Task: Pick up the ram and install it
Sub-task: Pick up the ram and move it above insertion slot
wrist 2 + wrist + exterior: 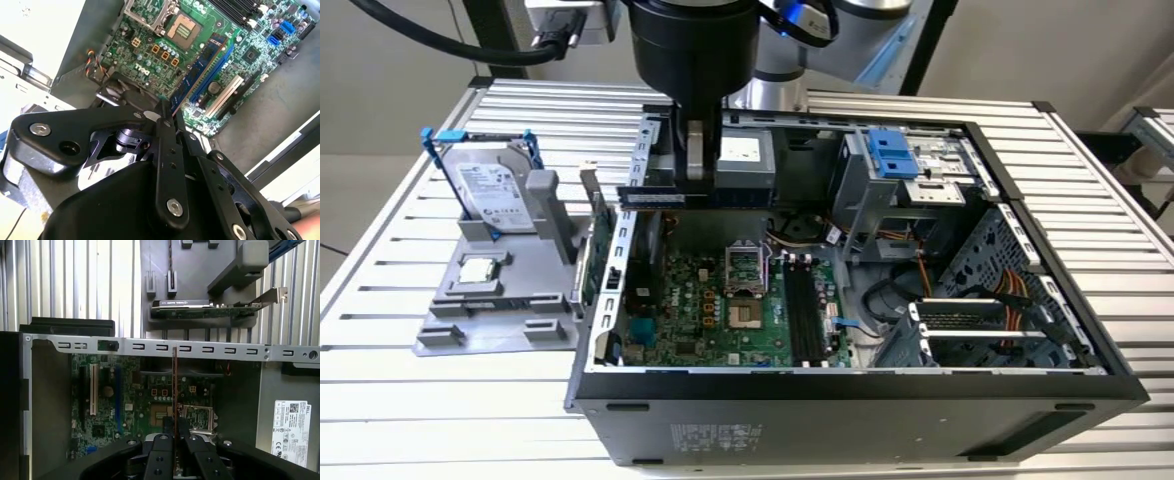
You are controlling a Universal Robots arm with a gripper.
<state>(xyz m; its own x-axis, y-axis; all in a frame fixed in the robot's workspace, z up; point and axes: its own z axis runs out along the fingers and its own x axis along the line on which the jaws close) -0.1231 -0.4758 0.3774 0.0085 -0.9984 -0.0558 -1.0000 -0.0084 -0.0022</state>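
Pinching the ram (pixel 651 196) between its fingers, your gripper (pixel 699 182) hung over the open case (pixel 854 385), toward the exterior view's left. You had the stick held level, above the motherboard (pixel 707 300) and clear of it. In the first wrist view the ram (pixel 174 385) ran edge-on as a thin line out from the gripper (pixel 175 435); in the second wrist view its dark blue label (pixel 202 62) faced you. The black memory slots (pixel 803 315) lay apart from it, toward the exterior view's right. Outside the case, the card (pixel 200 311) stood in the grey holder (pixel 197 270), and the drive (pixel 494 187) stood upright in it too, on the slatted table (pixel 400 400).
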